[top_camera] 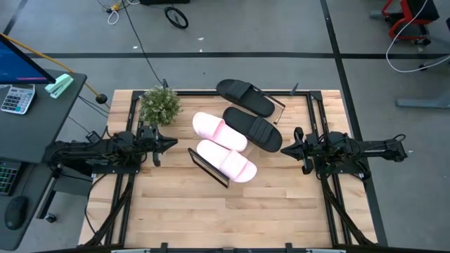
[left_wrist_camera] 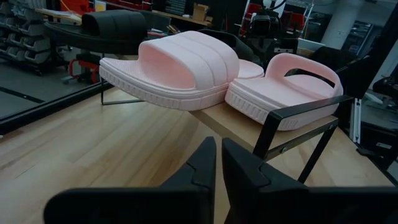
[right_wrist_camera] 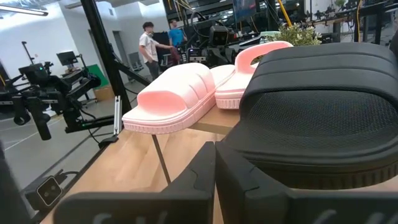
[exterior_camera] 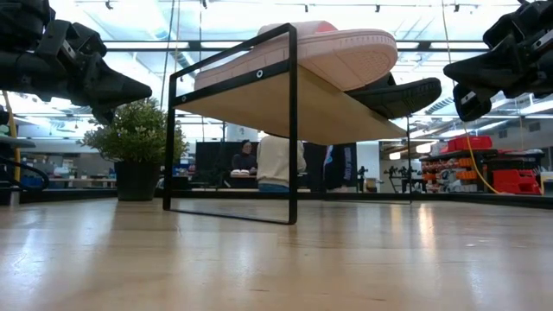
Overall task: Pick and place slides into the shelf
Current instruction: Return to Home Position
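Slides (top_camera: 219, 132), four in all, sit on the shelf (exterior_camera: 346, 117), between the two claws. Two pink slides (top_camera: 226, 160) lie just ahead of the left gripper (top_camera: 169, 144), whose fingers are pressed together on nothing. Two black slides (top_camera: 253, 128) lie just ahead of the right gripper (top_camera: 285, 149), likewise clenched and empty. Both grippers hover above the table (top_camera: 211, 218), apart from the shelf. A potted plant (top_camera: 160, 105) stands beside the left gripper.
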Controlling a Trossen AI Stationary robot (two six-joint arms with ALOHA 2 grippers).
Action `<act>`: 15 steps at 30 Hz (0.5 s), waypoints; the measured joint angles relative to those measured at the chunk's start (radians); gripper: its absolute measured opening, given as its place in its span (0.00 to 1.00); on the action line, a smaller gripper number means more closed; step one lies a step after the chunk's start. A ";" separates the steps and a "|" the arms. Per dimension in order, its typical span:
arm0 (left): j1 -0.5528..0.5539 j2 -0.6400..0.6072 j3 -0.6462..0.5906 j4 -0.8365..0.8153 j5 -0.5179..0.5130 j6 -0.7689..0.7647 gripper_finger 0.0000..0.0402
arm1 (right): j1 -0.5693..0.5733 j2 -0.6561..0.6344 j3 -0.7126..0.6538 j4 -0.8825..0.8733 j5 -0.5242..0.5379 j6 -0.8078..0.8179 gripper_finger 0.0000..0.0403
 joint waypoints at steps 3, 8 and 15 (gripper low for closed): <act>0.000 0.000 0.000 0.000 0.000 -0.001 0.07 | 0.000 0.000 0.000 0.000 0.000 0.000 0.04; 0.000 0.000 0.000 0.000 0.000 0.000 0.06 | 0.000 0.000 0.000 0.000 0.000 0.000 0.04; 0.000 0.000 0.000 0.000 0.000 -0.001 0.09 | 0.000 0.000 0.000 0.000 0.000 0.000 0.03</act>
